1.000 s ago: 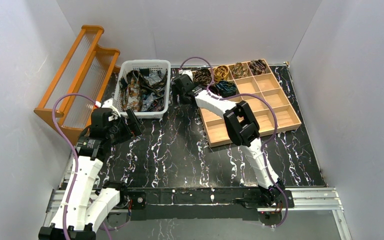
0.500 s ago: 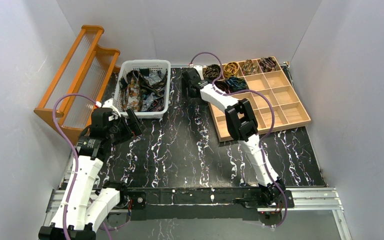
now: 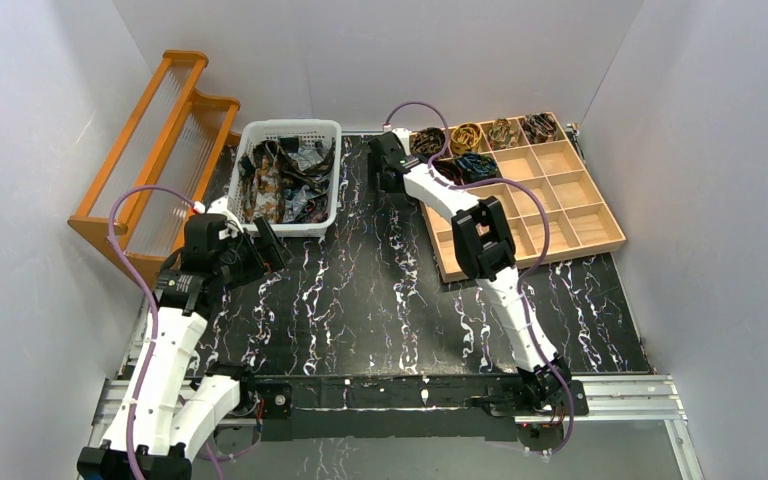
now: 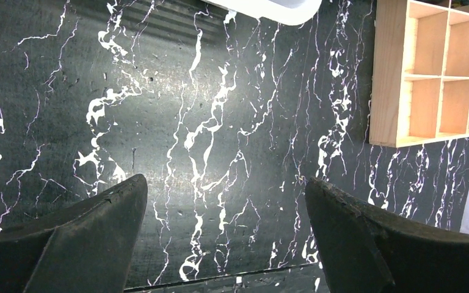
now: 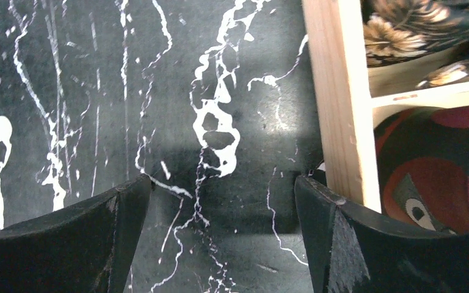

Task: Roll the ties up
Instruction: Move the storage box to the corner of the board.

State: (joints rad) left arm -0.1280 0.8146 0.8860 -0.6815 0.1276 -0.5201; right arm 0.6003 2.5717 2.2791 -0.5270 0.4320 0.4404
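Loose patterned fabric ties [image 3: 285, 185] in brown-orange, dark blue and grey lie heaped in a white slotted plastic basket [image 3: 325, 128] at the far left of the black white-veined marble worktop [image 3: 360, 290]. They are tangled. Most strips run roughly from the basket's near end to its far end, but no single direction holds for the whole heap.

Rolled ties sit as small coils in the light wooden compartment tray [image 3: 560, 215] at the far right. Four fill the far row: a dark brown coil [image 3: 426, 142], a gold coil [image 3: 465, 135], a brown mottled coil [image 3: 503, 130] and a maroon coil [image 3: 539, 126]. A dark blue coil [image 3: 473, 166] lies in the row in front of them, second from the left. The coils stand on edge with their open centres facing up.

The left claw [image 3: 272, 243] hangs over bare worktop just near of the basket. In its wrist view the left claw [image 4: 226, 201] is spread wide with nothing between the fingers.

The right claw [image 3: 388, 158] is low beside the tray's left wall, between basket and tray. In its wrist view the right claw [image 5: 223, 201] is released and empty, and its right finger [image 5: 342, 244] meets the tray's outer wall. Past that wall show a floral brown-and-gold coil [image 5: 415, 30] and a maroon coil [image 5: 427, 159].

An orange wooden rack [image 3: 150, 160] leans at the far left.
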